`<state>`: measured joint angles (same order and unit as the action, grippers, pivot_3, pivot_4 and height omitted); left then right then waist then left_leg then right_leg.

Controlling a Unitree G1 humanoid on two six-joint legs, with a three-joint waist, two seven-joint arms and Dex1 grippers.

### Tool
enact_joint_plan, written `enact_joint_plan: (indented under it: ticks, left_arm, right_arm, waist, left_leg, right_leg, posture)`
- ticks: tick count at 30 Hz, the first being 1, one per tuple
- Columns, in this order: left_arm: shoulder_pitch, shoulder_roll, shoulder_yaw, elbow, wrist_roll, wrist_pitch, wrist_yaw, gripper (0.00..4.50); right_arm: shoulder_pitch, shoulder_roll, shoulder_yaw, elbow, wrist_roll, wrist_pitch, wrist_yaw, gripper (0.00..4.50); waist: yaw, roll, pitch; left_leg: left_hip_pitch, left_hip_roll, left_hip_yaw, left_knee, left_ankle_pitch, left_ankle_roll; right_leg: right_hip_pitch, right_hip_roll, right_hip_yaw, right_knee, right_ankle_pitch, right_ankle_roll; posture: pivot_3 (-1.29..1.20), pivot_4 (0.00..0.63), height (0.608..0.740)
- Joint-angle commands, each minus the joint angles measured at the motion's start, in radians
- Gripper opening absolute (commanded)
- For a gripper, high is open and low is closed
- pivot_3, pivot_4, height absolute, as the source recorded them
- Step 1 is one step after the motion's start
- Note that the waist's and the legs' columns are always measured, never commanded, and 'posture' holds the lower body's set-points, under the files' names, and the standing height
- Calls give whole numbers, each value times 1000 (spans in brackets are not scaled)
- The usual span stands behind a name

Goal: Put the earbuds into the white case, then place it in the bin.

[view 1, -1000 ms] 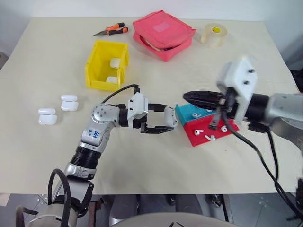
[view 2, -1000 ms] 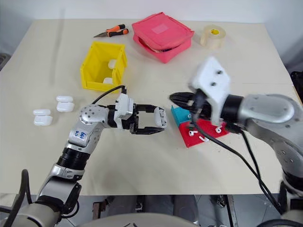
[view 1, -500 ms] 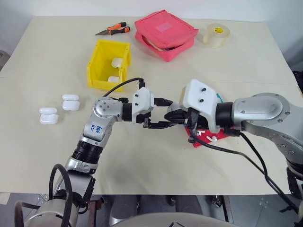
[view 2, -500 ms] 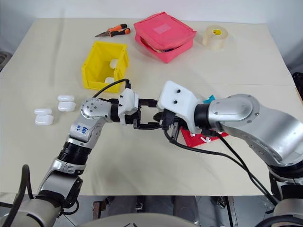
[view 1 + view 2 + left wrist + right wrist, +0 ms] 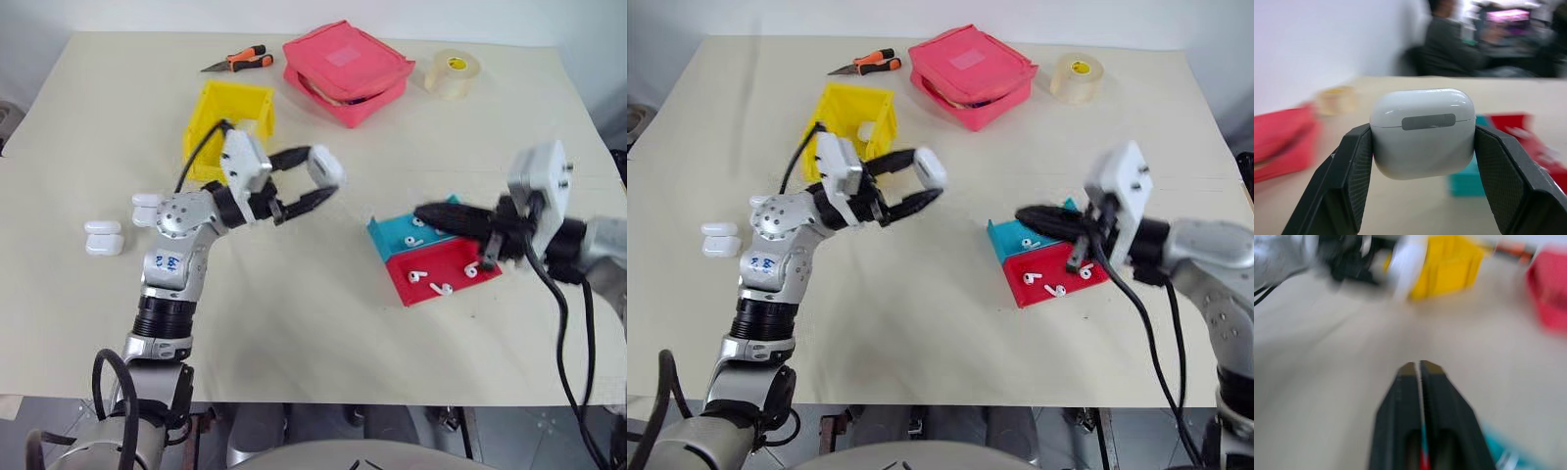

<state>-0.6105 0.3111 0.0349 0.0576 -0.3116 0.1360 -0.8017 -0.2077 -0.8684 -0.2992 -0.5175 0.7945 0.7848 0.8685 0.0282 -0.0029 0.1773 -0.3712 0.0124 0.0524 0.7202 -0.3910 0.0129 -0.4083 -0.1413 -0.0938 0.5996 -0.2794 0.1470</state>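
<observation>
My left gripper (image 5: 315, 181) is shut on the white case (image 5: 1422, 132), whose lid is closed. It holds the case in the air just right of the yellow bin (image 5: 211, 108), fingers angled upward. My right gripper (image 5: 421, 211) hovers over the blue tray (image 5: 392, 240), and its fingers (image 5: 1408, 377) are pressed together with nothing between them. Several earbuds (image 5: 415, 275) lie loose in the blue tray and the red tray (image 5: 451, 264). Inside the bin I see two white cases (image 5: 865, 130).
Spare white cases (image 5: 102, 238) lie on the table to the left of my left arm. At the back stand a pink zip pouch (image 5: 343, 70), a tape roll (image 5: 451, 70) and orange-handled pliers (image 5: 235, 61).
My right gripper has pulled away from the case and swung right, back over the trays. My left gripper has carried the case up and to the left, toward the bin.
</observation>
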Motion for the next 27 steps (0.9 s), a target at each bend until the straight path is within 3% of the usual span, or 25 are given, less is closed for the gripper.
enact_joint_plan:
  ticks: [1, 7, 11, 17, 22, 27]
  left_arm:
    - [-7, -8, 72, -2, 13, -13, 135, 2776]
    - [-10, 26, 170, 1, 56, 1, 339, 2776]
    - [18, 75, 206, -25, 64, 61, 401, 2776]
    - [-53, 138, 178, 168, 135, 100, 456, 2776]
    - [-144, 137, 136, 343, 144, -13, 371, 4359]
    - [-130, 172, 156, 291, 95, -6, 294, 4470]
  right_arm:
    - [78, 4, -85, 25, 11, -86, 91, 1275]
    - [154, 52, -162, 73, 57, -182, 177, 3382]
    - [177, 37, -188, 118, 42, -204, 199, 4471]
    - [155, 31, -161, 155, 17, -220, 199, 4471]
    - [118, 33, -129, 161, 4, -217, 193, 4500]
    - [99, 26, -122, 171, -3, -214, 199, 4500]
  waist:
    - [-2, 0, 0]
    - [-4, 0, 0]
    - [-4, 0, 0]
    - [3, 0, 0]
    - [0, 0, 0]
    - [-5, 0, 0]
  left_leg:
    - [1, 0, 0, 0, 0, 0]
    - [3, 2, 0, 0, 1, -2]
    - [3, 2, 0, 0, 1, -2]
    - [3, 1, 0, 1, 1, -2]
    - [2, 1, 0, 1, 1, -2]
    - [2, 1, 1, -1, 1, -2]
  right_leg:
    - [0, 0, 0, 0, 0, 0]
    - [0, 2, 0, 2, 0, 0]
    - [0, 1, 1, 2, 0, 0]
    - [1, 1, 0, 2, 0, 0]
    - [1, 1, 0, 2, 0, 0]
    - [0, 1, -1, 1, 0, 0]
  posture:
    - [0, 150, 740]
    - [0, 150, 740]
    - [0, 150, 740]
    - [0, 150, 740]
    - [0, 150, 740]
    - [0, 150, 740]
